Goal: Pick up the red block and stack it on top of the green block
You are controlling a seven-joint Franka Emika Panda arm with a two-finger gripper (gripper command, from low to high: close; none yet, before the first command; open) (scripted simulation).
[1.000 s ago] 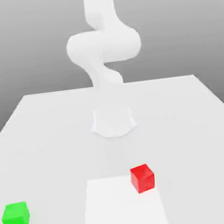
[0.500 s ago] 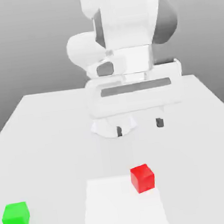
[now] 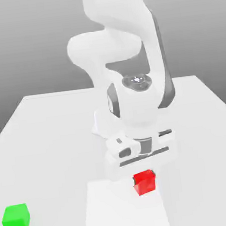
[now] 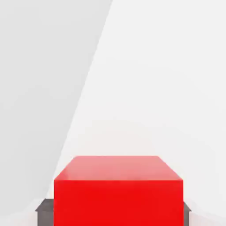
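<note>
Gripper (image 3: 144,173) hides the red block's (image 3: 145,183) top in the exterior view.

We see a uniformly bright red block (image 3: 144,182) directly below the gripper (image 3: 143,170); it carries no pattern, and its top face is a deeper red than the side face seen in the hand view. In the hand view the red block (image 4: 118,190) shows a dark grey fingertip (image 4: 44,209) at each lower side. The gripper body is white with dark grey slots and bands. The arm (image 3: 128,58) above it is white with grey panels along one flank. Well away from the gripper, toward the exterior view's left, we see a plain bright green block (image 3: 16,219). The table (image 3: 47,128) is pale grey-white, with a whiter rectangular patch (image 3: 112,214) under the gripper.
</note>
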